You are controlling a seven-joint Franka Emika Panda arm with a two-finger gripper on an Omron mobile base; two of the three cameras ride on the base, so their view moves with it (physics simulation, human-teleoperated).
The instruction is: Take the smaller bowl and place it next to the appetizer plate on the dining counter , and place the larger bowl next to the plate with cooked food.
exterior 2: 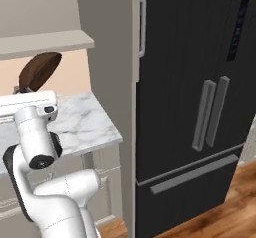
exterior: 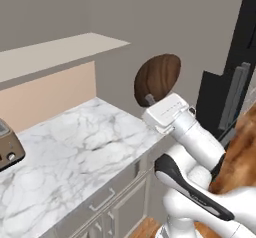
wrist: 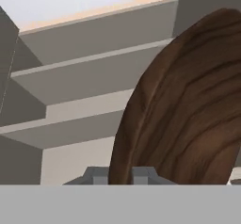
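One smaller bowl [exterior: 158, 77], dark brown wood with streaked grain, is tipped on edge in the air above the marble surface's [exterior: 75, 152] right corner. The hand [exterior: 149, 100] is clamped on its rim. One toaster [exterior: 7, 147] sits at the surface's left edge.

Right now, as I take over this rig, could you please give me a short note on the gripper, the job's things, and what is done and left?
Gripper: shut on the brown wooden bowl, gripped at its rim and held up on edge in the air, above the end of the short marble worktop that has the toaster on it. The black fridge stands just to the right.
Done: the smaller bowl is picked up.
Left: carry it to the dining counter and set it beside the appetizer plate, then fetch the larger bowl and place it next to the plate with cooked food.
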